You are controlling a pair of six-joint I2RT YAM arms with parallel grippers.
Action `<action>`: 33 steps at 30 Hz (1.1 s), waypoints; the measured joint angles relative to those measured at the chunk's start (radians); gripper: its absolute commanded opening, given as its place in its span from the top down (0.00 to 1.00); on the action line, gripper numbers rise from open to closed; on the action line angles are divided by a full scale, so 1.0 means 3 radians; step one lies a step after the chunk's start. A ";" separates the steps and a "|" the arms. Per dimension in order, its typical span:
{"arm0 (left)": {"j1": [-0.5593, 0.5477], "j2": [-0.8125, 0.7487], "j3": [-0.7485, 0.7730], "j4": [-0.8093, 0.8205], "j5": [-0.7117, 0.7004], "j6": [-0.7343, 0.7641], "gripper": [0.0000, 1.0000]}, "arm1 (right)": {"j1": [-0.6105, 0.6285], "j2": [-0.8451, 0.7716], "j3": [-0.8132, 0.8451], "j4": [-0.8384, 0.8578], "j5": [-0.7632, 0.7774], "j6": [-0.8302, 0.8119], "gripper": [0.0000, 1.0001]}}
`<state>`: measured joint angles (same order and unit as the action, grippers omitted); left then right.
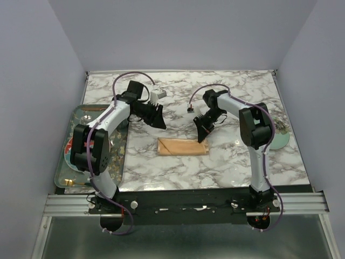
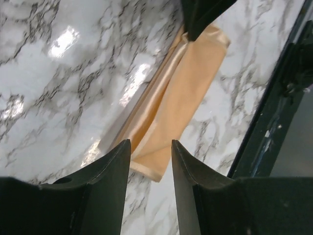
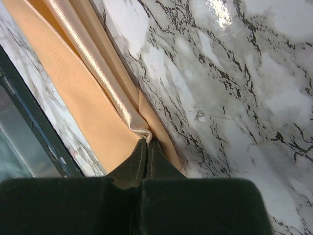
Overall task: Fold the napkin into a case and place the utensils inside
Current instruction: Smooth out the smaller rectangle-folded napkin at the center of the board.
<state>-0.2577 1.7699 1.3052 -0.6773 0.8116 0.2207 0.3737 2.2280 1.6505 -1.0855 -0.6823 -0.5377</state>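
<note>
The napkin (image 1: 183, 147) lies folded into a narrow peach-orange strip on the marble table, in front of both arms. My left gripper (image 1: 160, 121) hovers just above and behind its left end, open with nothing between the fingers (image 2: 112, 176); in the left wrist view the strip (image 2: 181, 98) runs away from them. My right gripper (image 1: 202, 135) is at the strip's right end, shut on a satin fold of the napkin (image 3: 73, 88) at its fingertips (image 3: 147, 142). What looks like a gold utensil end (image 1: 69, 183) shows on the tray's near edge.
A grey patterned tray (image 1: 116, 156) sits at the left under the left arm, holding a red and teal plate (image 1: 69, 148). A pale green plate (image 1: 280, 139) lies at the right edge behind the right arm. The table's black front rail (image 2: 274, 122) runs close to the napkin.
</note>
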 measured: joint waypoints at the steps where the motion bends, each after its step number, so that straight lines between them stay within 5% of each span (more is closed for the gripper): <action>1: -0.0022 -0.0074 -0.0006 0.0075 0.0061 -0.0084 0.54 | -0.0001 -0.0003 -0.0005 0.0003 0.0000 0.0004 0.99; 13: -0.0582 0.0290 -0.0666 0.1175 0.0547 -0.1371 0.93 | -0.0003 -0.0098 -0.0151 0.0172 0.0001 0.0118 0.99; 19: -0.0526 0.0795 -0.0788 0.1486 0.0652 -0.1727 0.98 | -0.0005 -0.0156 -0.0230 0.0254 -0.0001 0.0167 0.75; 20: -0.0519 0.0829 -0.0788 0.1506 0.0708 -0.1754 0.98 | -0.0006 -0.0189 -0.0257 0.0273 -0.0008 0.0202 0.60; 23: -0.0500 0.0875 -0.0786 0.1545 0.0788 -0.1798 0.98 | -0.0020 -0.0305 -0.0315 0.0314 -0.0013 0.0275 0.42; 26: -0.0486 0.0898 -0.0786 0.1572 0.0819 -0.1826 0.98 | -0.0056 -0.0530 -0.0334 0.0326 -0.0060 0.0376 0.36; 33: -0.0450 0.0978 -0.0782 0.1621 0.0940 -0.1900 0.99 | -0.0220 -0.1277 -0.0577 0.0498 -0.0629 0.0729 0.37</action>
<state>-0.3927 2.0632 1.0706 -0.1909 1.0935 -0.3492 0.3077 1.8450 1.4773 -0.9360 -0.8711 -0.3191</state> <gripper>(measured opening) 0.026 0.648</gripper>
